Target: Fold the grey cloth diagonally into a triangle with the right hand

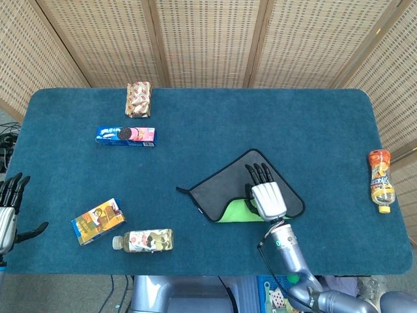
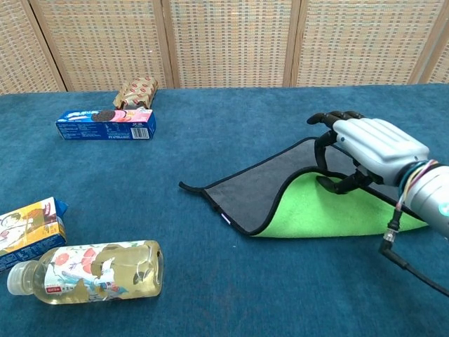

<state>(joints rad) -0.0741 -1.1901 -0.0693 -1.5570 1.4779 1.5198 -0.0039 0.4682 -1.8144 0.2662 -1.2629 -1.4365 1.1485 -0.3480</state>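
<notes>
The grey cloth (image 1: 218, 188) (image 2: 256, 186) lies right of the table's middle, black-edged, with its near corner lifted and turned over so the bright green underside (image 1: 236, 210) (image 2: 323, 207) shows. My right hand (image 1: 265, 193) (image 2: 365, 147) pinches that lifted corner and holds it above the cloth's middle, close to the far corner. My left hand (image 1: 8, 210) hangs off the table's left edge, fingers spread, holding nothing; the chest view does not show it.
A biscuit packet (image 1: 138, 99) and a blue cookie box (image 1: 126, 135) lie far left. A yellow carton (image 1: 98, 221) and a clear bottle (image 1: 143, 240) sit near the front left. An orange bottle (image 1: 380, 180) lies by the right edge.
</notes>
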